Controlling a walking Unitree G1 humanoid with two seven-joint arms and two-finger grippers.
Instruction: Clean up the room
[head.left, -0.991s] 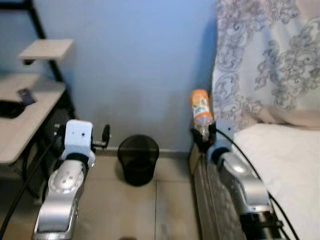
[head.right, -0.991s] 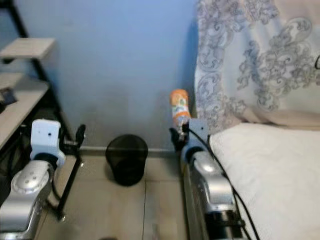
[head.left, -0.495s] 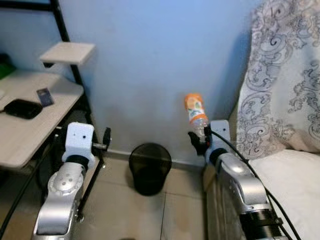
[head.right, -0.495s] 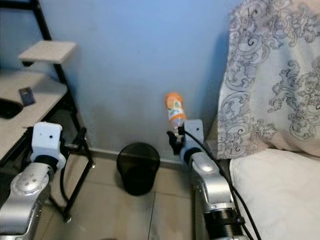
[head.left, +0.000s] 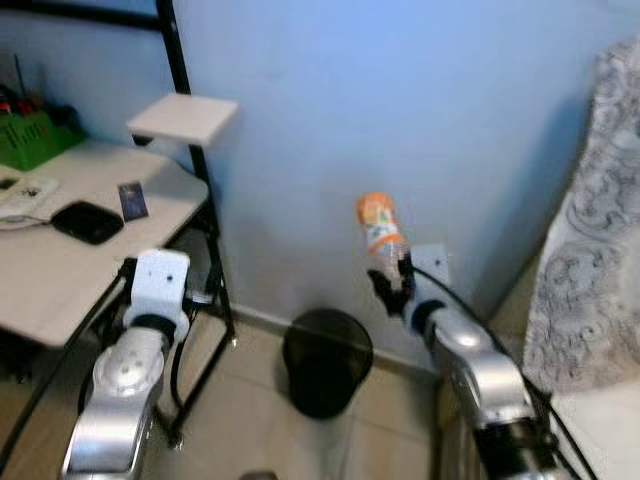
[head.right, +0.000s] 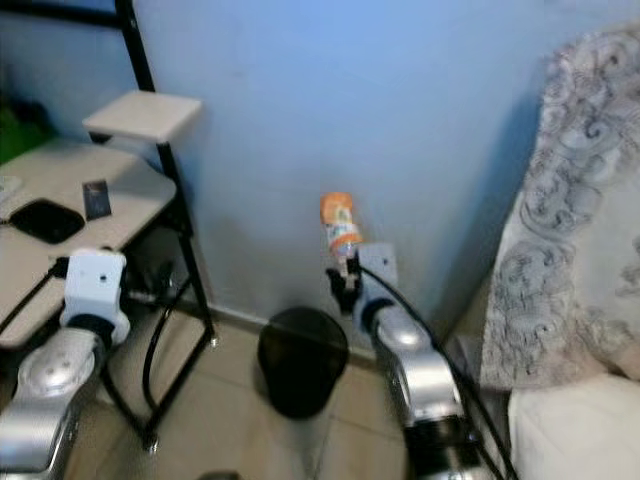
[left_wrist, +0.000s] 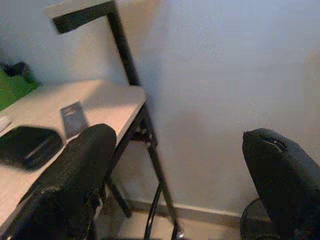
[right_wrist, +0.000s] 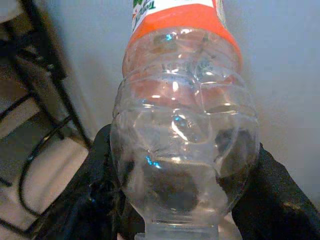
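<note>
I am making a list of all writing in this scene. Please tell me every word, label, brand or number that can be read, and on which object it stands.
Bottle, held in the right gripper: the orange label carries green and white print, cut off by the frame edge and too blurred to read.
Small dark card standing on the desk: too small to read.
No other writing can be made out.

Two silver arms — the left arm (head.left: 120, 385) capped by a white wrist block (head.left: 160, 280) — trail black cables (head.left: 470, 305).
</note>
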